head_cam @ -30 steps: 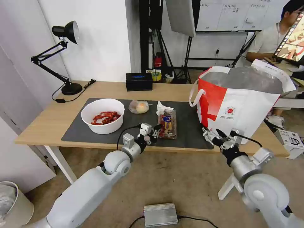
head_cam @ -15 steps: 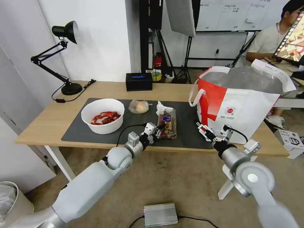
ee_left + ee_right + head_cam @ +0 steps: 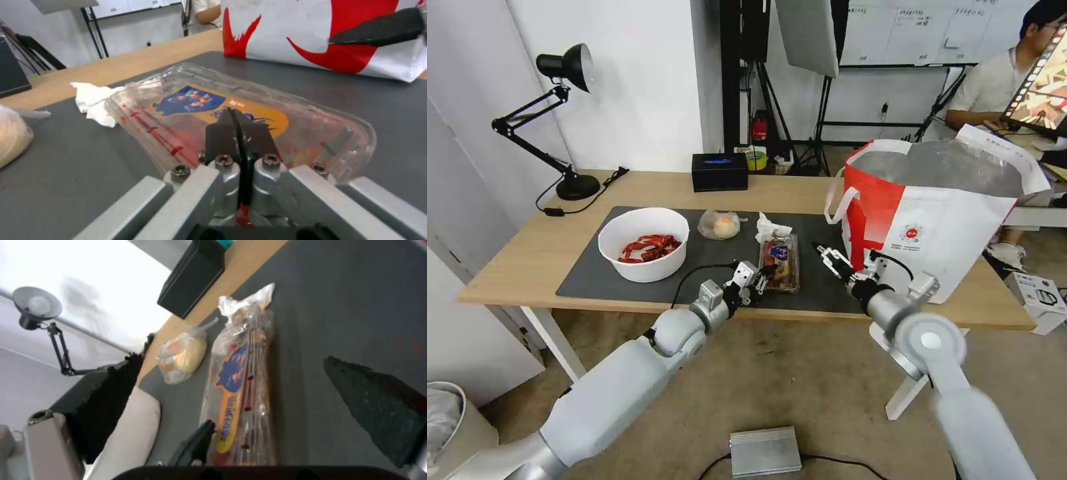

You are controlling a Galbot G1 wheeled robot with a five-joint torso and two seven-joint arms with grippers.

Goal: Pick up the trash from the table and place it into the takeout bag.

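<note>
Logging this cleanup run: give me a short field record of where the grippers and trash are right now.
left gripper: shut at the left long side of the plastic tray
right gripper: open, above the mat between tray and takeout bag
bowl: on the mat, holds red shells
food bag, tissue: behind the tray

black desk lamp (image 3: pixel 564 100) standing at the far left corner, its cord (image 3: pixel 570 208) trailing forward. black box (image 3: pixel 720 172) sitting at the back edge. small silver unit (image 3: pixel 765 451) lying on the floor, grey bin (image 3: pixel 454 427) showing lower left.
</note>
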